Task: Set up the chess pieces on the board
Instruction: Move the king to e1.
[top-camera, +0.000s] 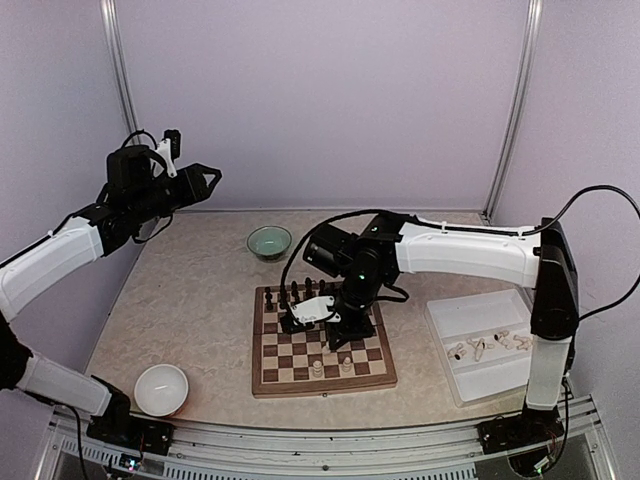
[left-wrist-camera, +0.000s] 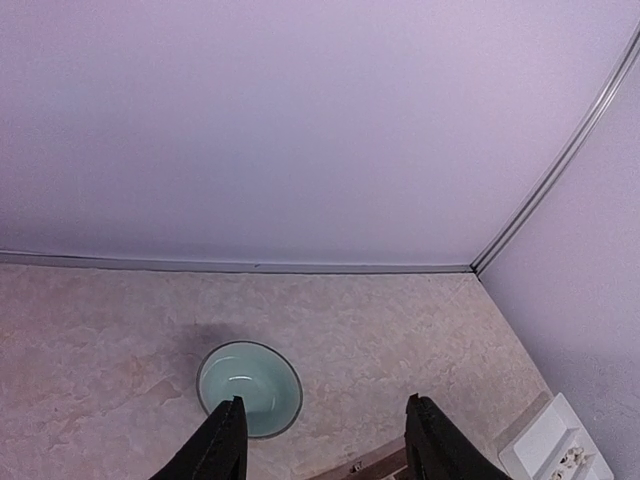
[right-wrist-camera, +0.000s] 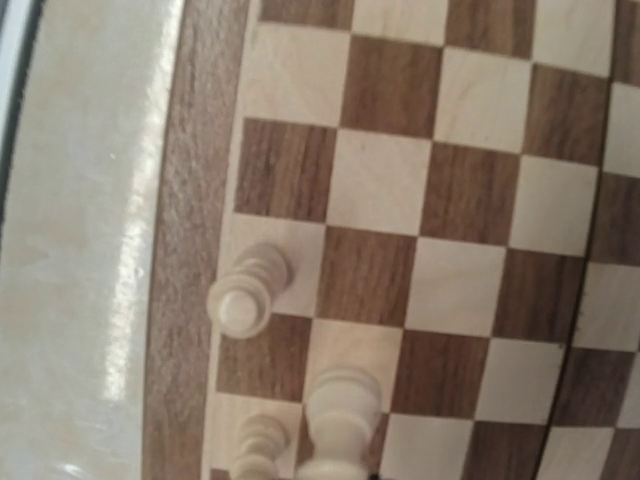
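Note:
The chessboard (top-camera: 270, 372) lies at the table's centre; it also fills the right wrist view (right-wrist-camera: 450, 210). Two cream chess pieces (top-camera: 317, 368) stand on its near row; they show in the right wrist view (right-wrist-camera: 247, 295) by the board's border. My right gripper (top-camera: 335, 340) hangs low over the board's near half. A larger cream piece (right-wrist-camera: 340, 415) sits close under its camera, seemingly held; the fingers themselves are out of frame. More cream pieces (top-camera: 490, 345) lie in the tray. My left gripper (top-camera: 205, 180) is raised high at the far left, open and empty (left-wrist-camera: 325, 435).
Dark chessmen (top-camera: 295, 292) stand along the board's far rows. A white plastic tray (top-camera: 445, 312) sits right of the board. A teal bowl (top-camera: 268, 241) stands behind the board, also in the left wrist view (left-wrist-camera: 250, 385). A white bowl (top-camera: 161, 389) sits near left.

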